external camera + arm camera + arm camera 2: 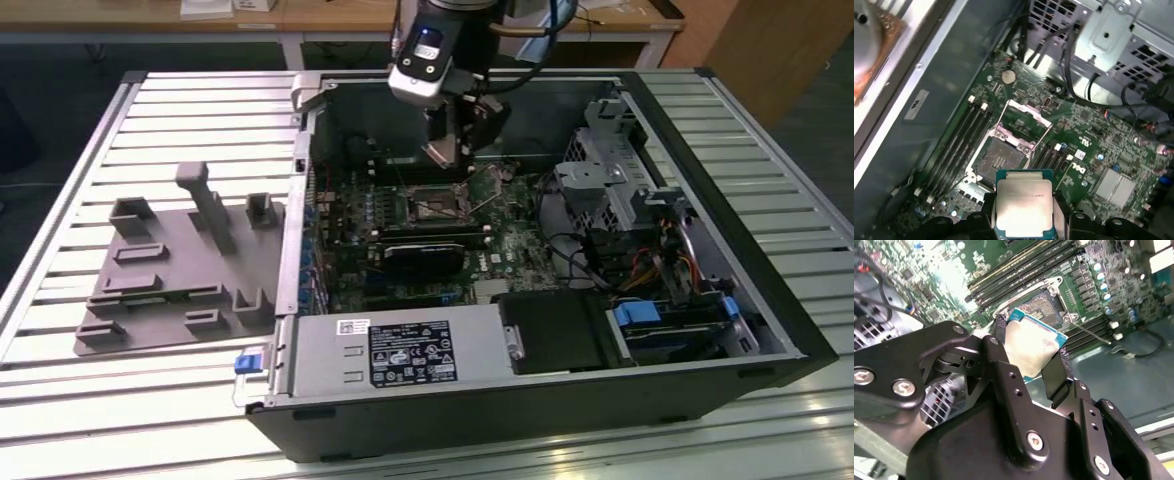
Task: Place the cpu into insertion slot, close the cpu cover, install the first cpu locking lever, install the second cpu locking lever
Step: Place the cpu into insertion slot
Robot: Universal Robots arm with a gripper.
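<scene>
Jaws: closed on the cpu (1035, 346), with one finger (1053, 376) on each of two opposite edges. The gap between them equals the chip's width, and they touch nothing else. The gripper (1024, 216) carries the chip with its dull metal lid facing the wrist cameras and a green border showing round it.

Handling (judgement): the chip is light, thin and stiff, so it should not sag in the grip. The lid is smooth metal and probably slippery. The contact face underneath is the delicate part, so the edges are the right place to hold. A light squeeze should be enough. A skewed hold would put the socket contacts at risk.

Position: the cpu is in the air near the insertion slot (1000, 162), offset to one side rather than centred, and not touching it. I cannot tell whether it is level.

Slot: bare, dark centre exposed. The cpu cover (1029, 111) stands hinged up on the side of the slot away from the chip. A thin locking lever (1091, 333) juts out unlatched beside the slot. Memory slots (959, 150) run alongside the slot on the green motherboard (1081, 117), inside the open computer case (534, 425).
</scene>
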